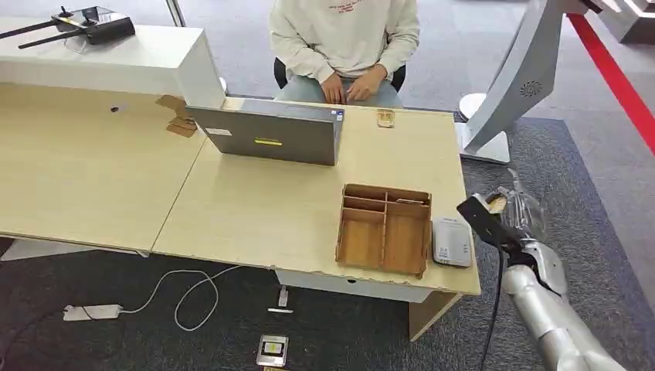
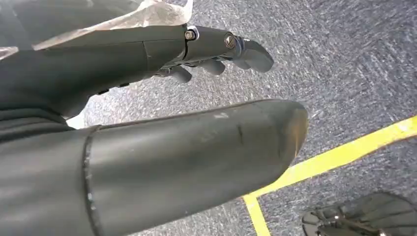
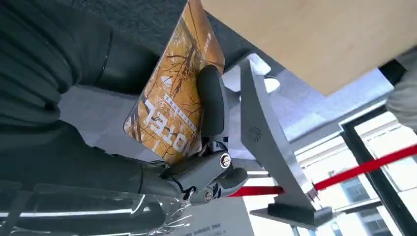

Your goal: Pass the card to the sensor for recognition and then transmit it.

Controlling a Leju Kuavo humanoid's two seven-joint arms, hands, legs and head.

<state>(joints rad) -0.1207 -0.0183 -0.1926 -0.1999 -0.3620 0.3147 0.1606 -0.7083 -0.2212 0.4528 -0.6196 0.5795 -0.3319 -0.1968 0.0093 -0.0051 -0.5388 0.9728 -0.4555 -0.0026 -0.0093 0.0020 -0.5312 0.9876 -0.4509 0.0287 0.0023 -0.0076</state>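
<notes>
White letters "OTEL" stand on the orange, tree-patterned card (image 3: pixel 169 110); its smaller print is too small to read.

right hand (image 1: pixel 516 210) off table's (image 1: pixel 255 209) right edge, sensor (image 1: pixel 452 242) near, wooden tray (image 1: pixel 385 229) just beyond it

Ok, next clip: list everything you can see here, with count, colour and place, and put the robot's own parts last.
Desk: one, light wood, centre.
Laptop: one, grey, open, far side of the desk, facing the person.
Organiser tray: one, brown wood, compartments, near right of the desk.
Card sensor: one, white, right of the tray at the desk edge.
White counter: one, far left, with a black device on top.
Power adapter and cable: one, white, on the floor.
Person: one, cream sweatshirt, seated behind the desk.
Card: one, orange-brown, printed, in the right robot hand.
Right robot hand: one, dark, grips the card, right of the desk.
Left robot hand: one, dark, over grey floor, holds nothing.
</notes>
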